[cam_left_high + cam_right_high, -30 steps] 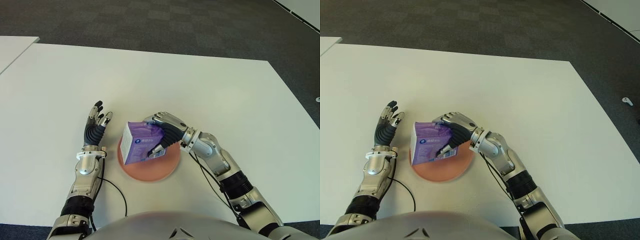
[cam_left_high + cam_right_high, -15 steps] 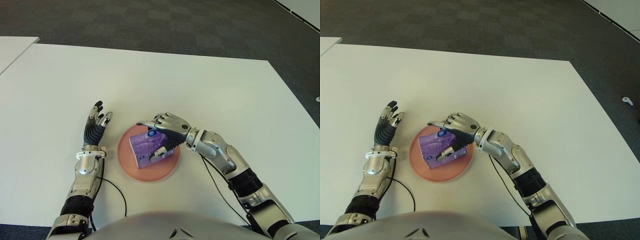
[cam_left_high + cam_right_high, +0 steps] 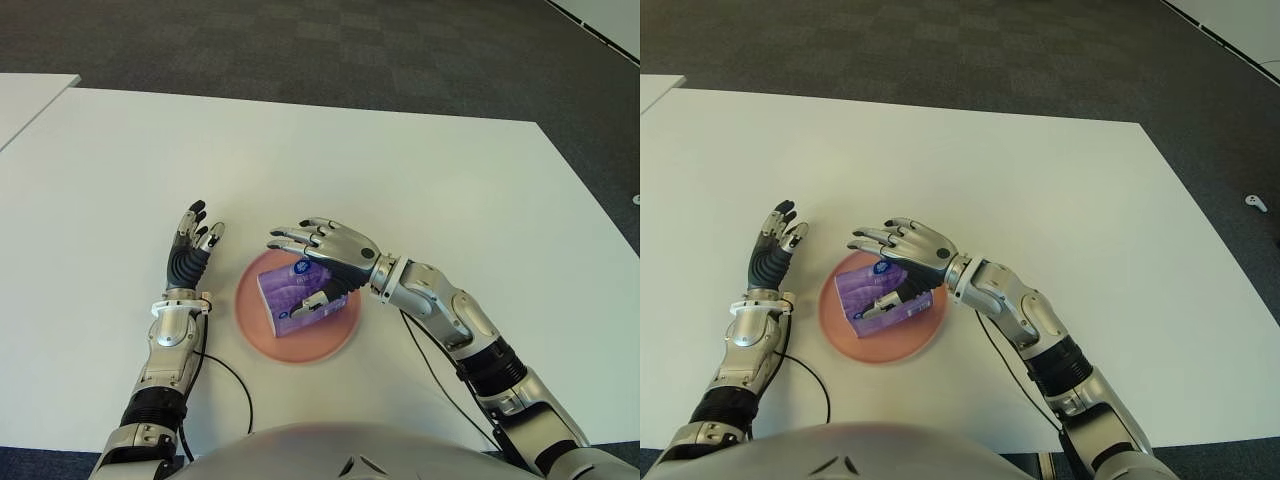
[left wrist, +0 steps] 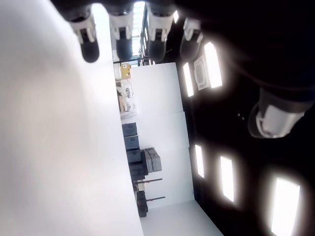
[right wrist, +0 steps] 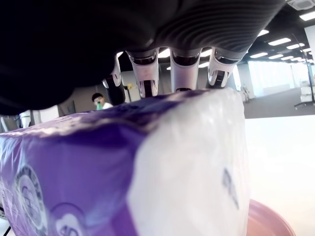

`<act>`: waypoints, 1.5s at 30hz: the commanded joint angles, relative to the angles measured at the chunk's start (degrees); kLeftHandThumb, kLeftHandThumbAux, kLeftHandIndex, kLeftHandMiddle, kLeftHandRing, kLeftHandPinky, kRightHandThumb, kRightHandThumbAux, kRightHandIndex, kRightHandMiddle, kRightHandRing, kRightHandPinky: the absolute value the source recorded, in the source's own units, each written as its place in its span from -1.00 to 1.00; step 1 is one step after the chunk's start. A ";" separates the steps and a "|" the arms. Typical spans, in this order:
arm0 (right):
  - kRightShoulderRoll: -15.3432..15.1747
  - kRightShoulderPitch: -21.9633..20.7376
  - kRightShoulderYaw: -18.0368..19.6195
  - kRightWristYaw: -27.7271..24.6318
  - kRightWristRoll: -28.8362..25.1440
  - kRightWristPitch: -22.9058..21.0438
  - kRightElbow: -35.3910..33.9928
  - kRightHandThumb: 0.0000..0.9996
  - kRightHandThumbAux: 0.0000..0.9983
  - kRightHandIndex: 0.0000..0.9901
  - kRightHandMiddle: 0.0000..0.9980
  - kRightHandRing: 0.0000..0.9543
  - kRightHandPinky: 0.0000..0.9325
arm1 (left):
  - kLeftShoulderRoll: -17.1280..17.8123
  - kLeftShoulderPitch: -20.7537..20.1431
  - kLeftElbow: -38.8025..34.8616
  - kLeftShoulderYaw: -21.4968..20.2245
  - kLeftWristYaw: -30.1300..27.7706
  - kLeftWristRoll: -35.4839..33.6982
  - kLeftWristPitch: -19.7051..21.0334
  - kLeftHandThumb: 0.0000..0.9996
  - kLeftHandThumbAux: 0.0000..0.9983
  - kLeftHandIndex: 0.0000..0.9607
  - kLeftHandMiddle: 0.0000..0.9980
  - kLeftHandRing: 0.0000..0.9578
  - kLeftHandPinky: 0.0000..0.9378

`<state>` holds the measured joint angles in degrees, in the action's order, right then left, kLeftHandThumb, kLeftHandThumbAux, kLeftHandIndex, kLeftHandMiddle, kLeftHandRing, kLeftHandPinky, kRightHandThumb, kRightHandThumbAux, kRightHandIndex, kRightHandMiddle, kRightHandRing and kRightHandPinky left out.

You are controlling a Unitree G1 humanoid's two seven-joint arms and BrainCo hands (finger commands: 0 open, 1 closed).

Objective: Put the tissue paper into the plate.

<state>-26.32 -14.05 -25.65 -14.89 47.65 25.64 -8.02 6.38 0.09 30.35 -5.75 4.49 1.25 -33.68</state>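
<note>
In the left eye view, the purple tissue pack (image 3: 303, 297) is seen lying in the pink plate (image 3: 262, 335) on the white table (image 3: 400, 180), with the right hand (image 3: 325, 255) spread above it, fingers extended and nothing gripped, though the thumb (image 3: 320, 301) is placed against the pack's near side. The left hand (image 3: 190, 258) is shown just to the left of the plate, fingers straight and pointed away from the robot, holding nothing. In the right eye view the same arrangement is presented. In the left wrist view, straight fingertips (image 4: 87, 42) are seen against a ceiling with lights, and no object is held. In the right wrist view, the pack (image 5: 123, 172) fills the picture beneath extended fingers (image 5: 147, 73), and a sliver of the plate's rim (image 5: 268, 219) is visible at its side.
</note>
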 commanded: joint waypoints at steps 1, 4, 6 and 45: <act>-0.24 0.59 0.25 -0.89 1.16 -1.88 -0.88 -0.46 -0.78 -1.00 -1.00 -1.00 -1.00 | 0.01 3.37 4.65 0.27 0.01 1.31 -0.59 -1.00 -0.11 -1.00 -1.00 -1.00 -1.00; -0.18 0.76 0.23 -0.86 1.27 -2.68 -1.25 -0.48 -0.77 -1.00 -1.00 -1.00 -1.00 | 0.04 3.40 4.65 0.29 0.12 1.42 -0.65 -1.00 -0.10 -1.00 -1.00 -1.00 -1.00; 0.11 1.06 0.41 -0.61 1.43 -3.59 -1.61 -0.49 -0.77 -1.00 -1.00 -1.00 -1.00 | 0.09 3.43 4.70 0.28 0.25 1.55 -0.72 -1.00 -0.10 -1.00 -1.00 -1.00 -1.00; 15.86 -2.00 28.46 23.44 -26.89 -11.35 3.69 -0.52 -0.23 -1.00 -1.00 -1.00 -1.00 | -0.87 4.74 1.35 0.12 0.86 1.41 0.60 -1.00 -0.07 -1.00 -1.00 -1.00 -1.00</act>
<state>-12.06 -16.46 0.68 3.65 22.58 10.58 -11.20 6.38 0.58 29.42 -5.92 4.84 1.70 -34.42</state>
